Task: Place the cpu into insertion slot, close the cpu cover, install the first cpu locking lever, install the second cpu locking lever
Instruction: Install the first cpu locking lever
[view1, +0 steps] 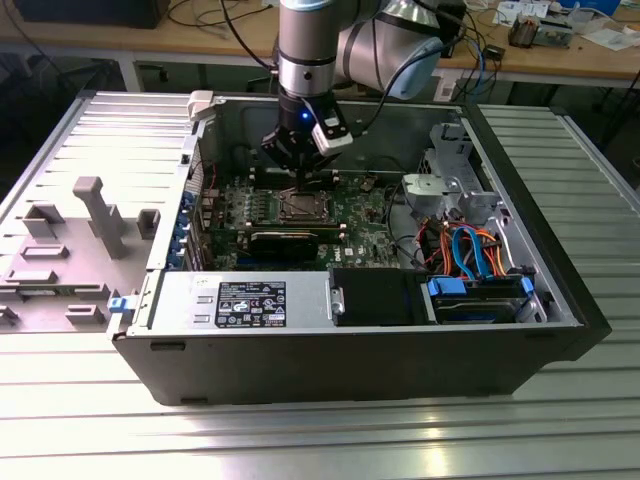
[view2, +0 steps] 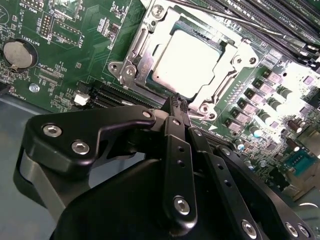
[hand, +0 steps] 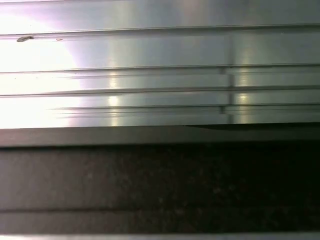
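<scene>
In the second wrist view the cpu (view2: 192, 60) lies flat in the insertion slot (view2: 150, 80), its silver top bright with glare. The cpu cover (view2: 141, 47) sits as a silvery frame around the chip, lying down over it. A thin metal lever rod (view2: 235, 22) runs along the far side of the socket. My gripper (view2: 178, 102) hangs just above the socket's edge, its black fingers pressed together with nothing between them. In the exterior view the gripper (view1: 300, 172) points straight down over the insertion slot (view1: 299, 205) on the green motherboard (view1: 365, 228).
Long black memory slots (view2: 270, 15) and a coin battery (view2: 17, 52) flank the socket. Inside the open case stand a black card (view1: 290, 240), a power supply (view1: 240, 300) and a drive cage with coloured cables (view1: 470, 250). A grey fixture (view1: 90, 215) sits on the ribbed table.
</scene>
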